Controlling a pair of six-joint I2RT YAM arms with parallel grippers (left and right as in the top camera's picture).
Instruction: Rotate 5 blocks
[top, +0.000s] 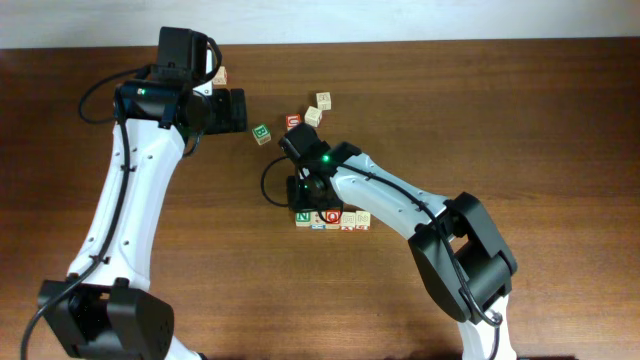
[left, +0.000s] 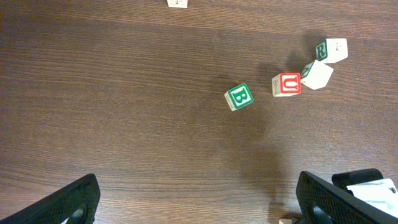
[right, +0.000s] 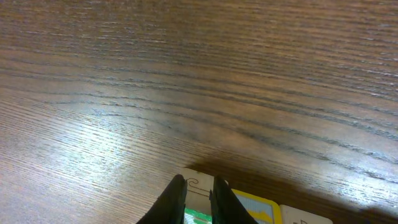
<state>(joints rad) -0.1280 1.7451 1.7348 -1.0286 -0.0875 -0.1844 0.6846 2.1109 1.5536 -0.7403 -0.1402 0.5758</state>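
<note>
A row of wooden alphabet blocks lies mid-table: a green "N" block (top: 303, 216) at the left end, a blue-marked one (top: 319, 217), a red "Q" block (top: 333, 216), and two pale ones (top: 348, 218) (top: 362, 218). My right gripper (top: 306, 202) hangs over the row's left end. In the right wrist view its jaws (right: 198, 180) are nearly together, narrower than the green "N" block (right: 200, 194) just under them; whether they touch it I cannot tell. My left gripper (top: 238, 110) stands wide open over bare wood at the back left (left: 199, 205).
Loose cubes lie behind the row: a green "B" (top: 262, 133) (left: 239, 97), a red "U" (top: 294, 121) (left: 286, 83), two pale ones (top: 313, 116) (top: 323, 100), and another beside the left arm (top: 220, 76). The table's far edge (top: 420, 42) runs along the top.
</note>
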